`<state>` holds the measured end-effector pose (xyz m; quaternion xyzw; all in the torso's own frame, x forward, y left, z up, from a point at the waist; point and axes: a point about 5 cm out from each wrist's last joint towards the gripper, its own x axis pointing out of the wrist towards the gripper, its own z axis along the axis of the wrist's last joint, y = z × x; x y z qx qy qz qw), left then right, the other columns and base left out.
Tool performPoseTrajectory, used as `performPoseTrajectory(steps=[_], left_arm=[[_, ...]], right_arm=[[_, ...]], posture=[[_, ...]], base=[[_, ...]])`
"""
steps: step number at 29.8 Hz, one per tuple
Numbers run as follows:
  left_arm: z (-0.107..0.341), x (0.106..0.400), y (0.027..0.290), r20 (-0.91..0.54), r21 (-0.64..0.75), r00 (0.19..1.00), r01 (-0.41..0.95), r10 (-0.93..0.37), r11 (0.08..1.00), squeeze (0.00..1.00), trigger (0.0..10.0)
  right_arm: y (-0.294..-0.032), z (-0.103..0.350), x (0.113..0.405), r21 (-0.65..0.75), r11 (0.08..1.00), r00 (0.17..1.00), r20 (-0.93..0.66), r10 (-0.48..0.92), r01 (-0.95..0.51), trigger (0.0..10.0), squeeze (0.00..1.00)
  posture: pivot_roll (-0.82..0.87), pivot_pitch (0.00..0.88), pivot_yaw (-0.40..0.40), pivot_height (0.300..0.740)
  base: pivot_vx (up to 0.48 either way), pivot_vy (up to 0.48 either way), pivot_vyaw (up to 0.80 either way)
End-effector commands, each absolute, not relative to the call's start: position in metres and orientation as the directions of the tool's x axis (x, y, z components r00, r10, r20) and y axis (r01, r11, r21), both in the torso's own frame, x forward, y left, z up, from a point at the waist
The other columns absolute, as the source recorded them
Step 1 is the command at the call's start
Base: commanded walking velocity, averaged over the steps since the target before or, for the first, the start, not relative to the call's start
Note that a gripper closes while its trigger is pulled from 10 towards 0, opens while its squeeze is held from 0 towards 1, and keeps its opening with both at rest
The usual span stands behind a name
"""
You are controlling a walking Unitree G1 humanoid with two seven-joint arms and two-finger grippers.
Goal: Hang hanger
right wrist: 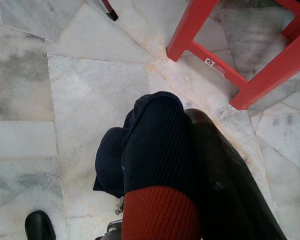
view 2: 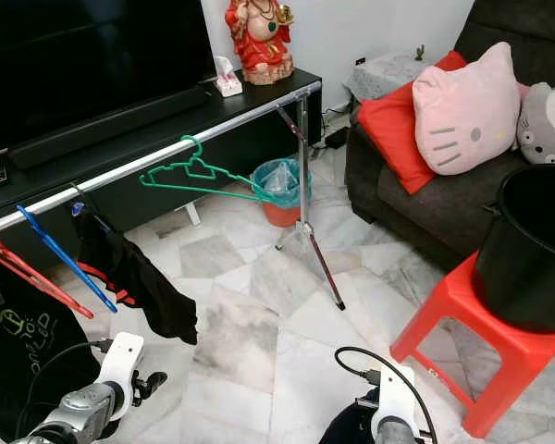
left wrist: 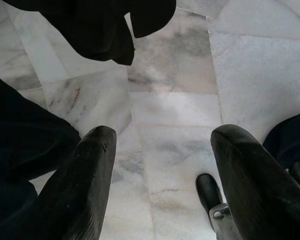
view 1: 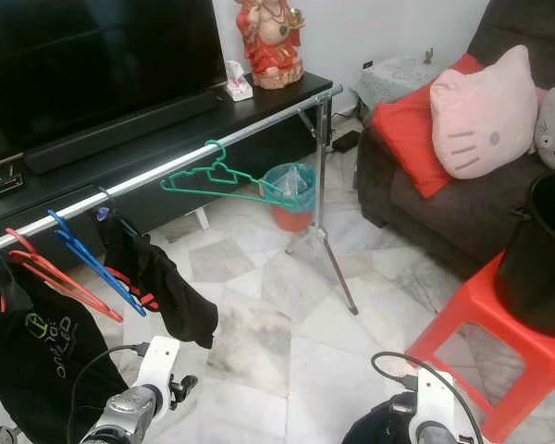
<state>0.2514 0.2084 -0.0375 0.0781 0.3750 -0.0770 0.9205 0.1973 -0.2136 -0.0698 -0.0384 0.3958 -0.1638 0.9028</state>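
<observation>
Sofa [view 1: 462, 203] of dark fabric fills the right side of my head view, with a pink cat-face cushion [view 1: 486, 111] on it. Ahead, a silver clothes rail [view 1: 166, 171] runs across in front of a black TV unit [view 1: 120, 148]. A red stool [view 1: 499, 324] carrying a black bucket [view 1: 541, 250] stands to my right.

On the rail, black garments [view 1: 157, 282] hang toward the left end. A green hanger [view 1: 227, 180] hangs empty near the middle; a blue hanger [view 1: 92, 261] and a red hanger [view 1: 60, 276] hang further left.

My right gripper [right wrist: 190, 165] is low over the marble floor [right wrist: 90, 90], its fingers pinching a navy-and-red knitted garment [right wrist: 155, 160]. My left gripper [left wrist: 160, 175] hangs with fingers spread wide, holding nothing.

I judge the green hanger already hung; the garment in my right gripper is not yet on anything.
</observation>
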Motion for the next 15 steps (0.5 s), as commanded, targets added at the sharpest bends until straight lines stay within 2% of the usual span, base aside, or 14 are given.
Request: performPoseTrajectory(steps=[1, 6, 15], left_arm=[[-0.0396, 0.2463, 0.2167, -0.714, 0.1, 0.697, 0.189, -0.062, 0.977, 0.0, 10.0], [-0.04, 0.2457, 0.217, -0.715, 0.1, 0.697, 0.188, -0.061, 0.977, 0.0, 10.0], [-0.0416, 0.2437, 0.2162, -0.719, 0.1, 0.692, 0.193, -0.062, 0.976, 0.0, 10.0]], right_arm=[[-0.2084, -0.069, 0.2003, -0.186, 0.947, 0.643, -0.698, -0.315, 0.261, 10.0, 0.0], [-0.2076, -0.0692, 0.2003, -0.185, 0.947, 0.643, -0.699, -0.314, 0.261, 10.0, 0.0], [-0.2067, -0.0698, 0.1996, -0.183, 0.947, 0.64, -0.702, -0.313, 0.263, 10.0, 0.0]], posture=[[-0.01, 0.0, 0.115, 0.74], [-0.01, 0.0, 0.117, 0.74], [-0.01, 0.0, 0.119, 0.74]], base=[[0.0, 0.0, 0.0], [-0.22, 0.0, 0.0], [-0.323, 0.0, 0.0]])
